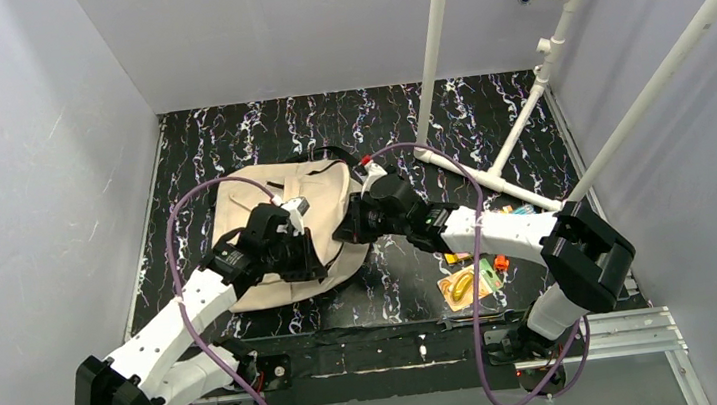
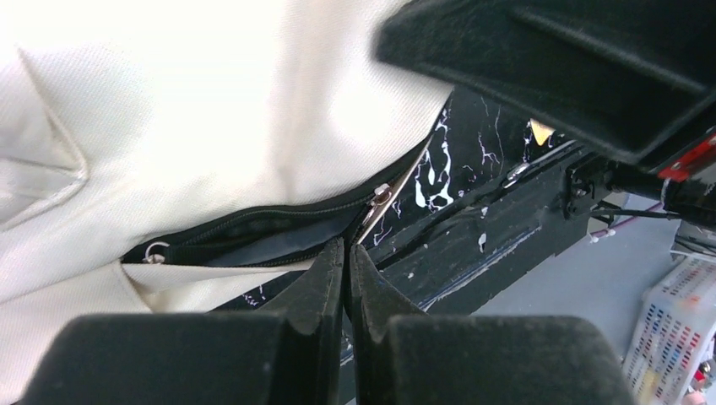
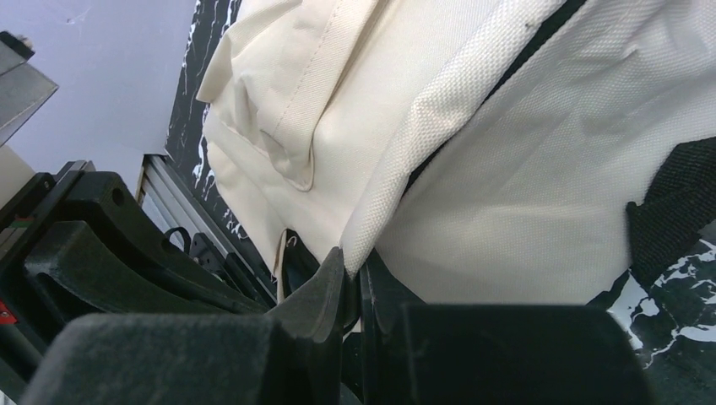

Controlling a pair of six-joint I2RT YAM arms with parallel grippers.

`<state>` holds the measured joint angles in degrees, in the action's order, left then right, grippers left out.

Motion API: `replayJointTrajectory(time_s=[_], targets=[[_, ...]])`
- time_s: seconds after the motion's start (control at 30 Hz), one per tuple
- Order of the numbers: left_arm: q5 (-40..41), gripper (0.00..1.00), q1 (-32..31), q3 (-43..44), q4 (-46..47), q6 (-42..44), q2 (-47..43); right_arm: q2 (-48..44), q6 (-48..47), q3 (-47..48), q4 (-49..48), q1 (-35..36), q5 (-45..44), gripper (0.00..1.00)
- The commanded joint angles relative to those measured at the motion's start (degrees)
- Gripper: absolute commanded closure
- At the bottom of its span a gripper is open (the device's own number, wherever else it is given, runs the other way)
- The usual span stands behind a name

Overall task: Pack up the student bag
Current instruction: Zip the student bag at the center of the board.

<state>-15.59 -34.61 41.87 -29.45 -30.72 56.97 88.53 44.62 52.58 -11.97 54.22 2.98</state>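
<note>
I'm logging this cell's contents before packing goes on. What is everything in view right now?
student bag: one, beige with a dark zip opening, centre-left of the table.
flat colourful items: several, partly hidden so exact count unclear; orange, yellow, green; near right of the table.
table: one, black with white marbling, under everything.
pipe frame: one, white, far right.
cables: two, purple, one looping at each side of the bag.
left gripper: one, black, shut at the bag's zip opening.
right gripper: one, black, shut on a fold of the bag's fabric.
</note>
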Motion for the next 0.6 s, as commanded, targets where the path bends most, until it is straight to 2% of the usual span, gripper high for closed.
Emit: replayJointTrajectory(time_s=[0.0,0.13,0.27,0.43,0.57], targets=[[4.99,1.00,0.03,-0.52,-7.77,-1.21,-2.49,-1.40,-1.04,-0.59,-4.37,-3.81,0.55,0.99],[9.65,1.00,0.02,-1.84,-11.11,-5.40,-4.36,-0.63,-2.07,-1.08,-4.71,-6.52,0.73,0.99],[16.89,1.00,0.07,-3.95,-15.86,-16.95,-5.95,0.92,-2.26,-1.65,-6.63,-10.09,2.82,0.99],[25.96,1.00,0.07,-6.57,-23.35,-26.75,-6.08,2.57,-4.12,-1.26,-7.80,-13.22,6.90,0.99],[29.30,1.00,0.07,-6.93,-24.40,-29.59,-6.60,2.40,-7.00,-1.17,-7.97,-13.35,10.11,0.99]])
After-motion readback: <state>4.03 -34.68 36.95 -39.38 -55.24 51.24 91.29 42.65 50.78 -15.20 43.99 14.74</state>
